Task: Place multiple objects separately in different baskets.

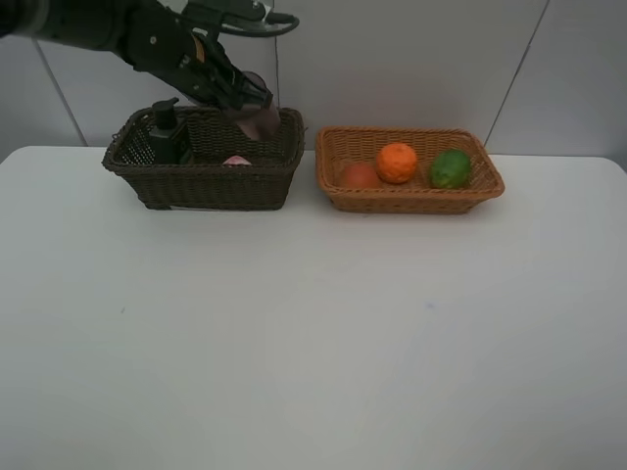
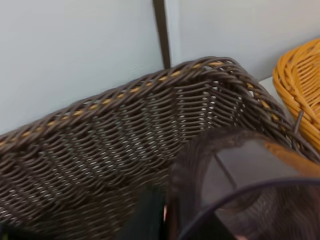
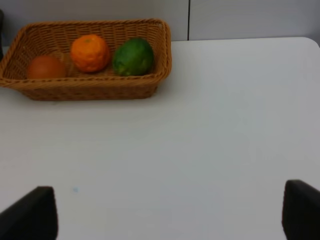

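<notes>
My left gripper (image 1: 251, 98) is shut on the translucent purple-pink cup (image 1: 261, 122) and holds it over the right end of the dark brown basket (image 1: 201, 184). In the left wrist view the cup (image 2: 240, 200) fills the near corner, against the basket's inner wall (image 2: 100, 150). The dark green pump bottle (image 1: 167, 133) stands in this basket at its left. The pink bottle (image 1: 236, 160) lies low inside. The light orange-tan basket (image 1: 411, 199) holds the red-orange fruit (image 1: 360, 174), the orange (image 1: 397, 163) and the green fruit (image 1: 451, 168). My right gripper (image 3: 167, 210) is open over bare table, well short of that basket (image 3: 85, 87).
The white table (image 1: 313, 333) stretches wide in front of both baskets. A white wall with dark seams stands right behind them. The light basket's edge (image 2: 300, 85) shows beside the dark one in the left wrist view.
</notes>
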Controlling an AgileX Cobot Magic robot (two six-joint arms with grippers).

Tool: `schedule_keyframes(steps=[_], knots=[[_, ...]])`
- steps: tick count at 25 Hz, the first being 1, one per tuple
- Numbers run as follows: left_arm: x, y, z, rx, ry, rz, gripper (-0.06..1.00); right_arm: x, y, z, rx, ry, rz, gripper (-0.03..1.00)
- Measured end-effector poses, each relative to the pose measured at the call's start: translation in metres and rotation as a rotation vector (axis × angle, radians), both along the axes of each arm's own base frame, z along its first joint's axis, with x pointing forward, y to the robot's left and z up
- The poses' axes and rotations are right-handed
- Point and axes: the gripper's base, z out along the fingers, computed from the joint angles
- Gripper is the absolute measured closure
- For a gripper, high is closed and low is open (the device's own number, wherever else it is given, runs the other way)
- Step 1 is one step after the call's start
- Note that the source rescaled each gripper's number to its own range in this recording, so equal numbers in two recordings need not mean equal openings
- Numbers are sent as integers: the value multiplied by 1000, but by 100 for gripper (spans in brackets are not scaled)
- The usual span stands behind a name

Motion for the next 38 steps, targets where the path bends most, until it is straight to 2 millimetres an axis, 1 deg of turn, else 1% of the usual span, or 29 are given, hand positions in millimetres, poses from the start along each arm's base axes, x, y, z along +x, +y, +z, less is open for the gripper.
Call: schedule_keyframes(steps=[9, 15, 18, 19, 20, 22, 24, 26, 27, 28, 29, 31, 33, 36, 38], knots=[[7, -5, -37, 3, 37, -19, 94, 0, 0, 0, 0, 0, 0, 1], [9, -2, -40, 7, 43, -11, 94, 0, 0, 0, 0, 0, 0, 1], [10, 0, -41, 7, 45, -6, 89, 0, 0, 0, 0, 0, 0, 1], [10, 1, -41, 7, 45, -5, 85, 0, 0, 0, 0, 0, 0, 1], [10, 1, -41, 7, 45, -5, 77, 0, 0, 0, 0, 0, 0, 1], [10, 1, -41, 7, 45, -5, 58, 0, 0, 0, 0, 0, 0, 1], [10, 1, -41, 2, 47, -2, 32, 0, 0, 0, 0, 0, 0, 1], [10, 0, -41, -9, 52, 6, 11, 0, 0, 0, 0, 0, 0, 1], [10, 0, -41, -17, 55, 11, 4, 0, 0, 0, 0, 0, 0, 1], [10, 0, -41, -26, 59, 18, -1, 0, 0, 0, 0, 0, 0, 1], [10, 0, -41, -36, 64, 25, -3, 0, 0, 0, 0, 0, 0, 1], [9, 1, -39, -51, 74, 41, -5, 0, 0, 0, 0, 0, 0, 1], [7, 2, -31, -57, 84, 58, -5, 0, 0, 0, 0, 0, 0, 1], [-1, 8, -8, -52, 101, 89, -5, 0, 0, 0, 0, 0, 0, 1], [-11, 15, 15, -42, 131, 126, -5, 0, 0, 0, 0, 0, 0, 1]])
